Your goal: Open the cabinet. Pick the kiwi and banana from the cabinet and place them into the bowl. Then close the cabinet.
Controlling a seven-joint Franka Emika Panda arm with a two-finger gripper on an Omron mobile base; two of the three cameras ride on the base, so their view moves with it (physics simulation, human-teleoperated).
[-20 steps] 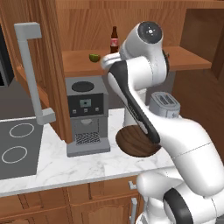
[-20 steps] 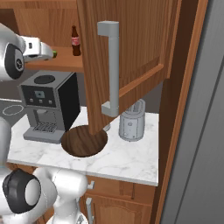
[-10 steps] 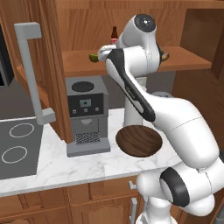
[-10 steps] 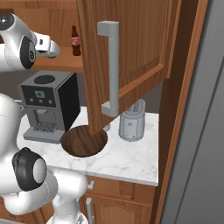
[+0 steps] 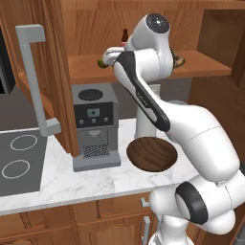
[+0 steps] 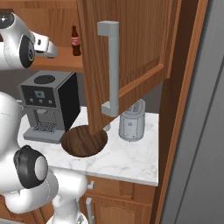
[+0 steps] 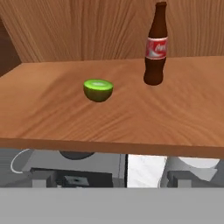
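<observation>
The cabinet point(image 5: 143, 19) stands open, both doors swung out. On its shelf point(image 7: 109, 118) lies the kiwi point(image 7: 98, 90), a small green half, left of a dark bottle point(image 7: 155, 46). My gripper point(image 7: 111, 179) is open and empty, its tips wide apart just in front of the shelf edge, short of the kiwi. From the left base camera the gripper point(image 5: 105, 57) hovers right beside the kiwi point(image 5: 101, 62). The banana point(image 5: 179, 61) peeks out behind my arm further right on the shelf. The wooden bowl point(image 5: 152, 154) sits on the counter below, and also shows from the right point(image 6: 83, 141).
A coffee machine point(image 5: 93, 124) stands under the shelf, left of the bowl. The left door with its grey handle point(image 5: 33, 81) juts out over a stove point(image 5: 14, 162). The right door point(image 6: 127, 57) hangs over the bowl, near a grey appliance point(image 6: 131, 124).
My arm has shifted slightly at shelf height, bringing the hand a little closer to the kiwi. The gripper has stayed open; nothing else moved.
</observation>
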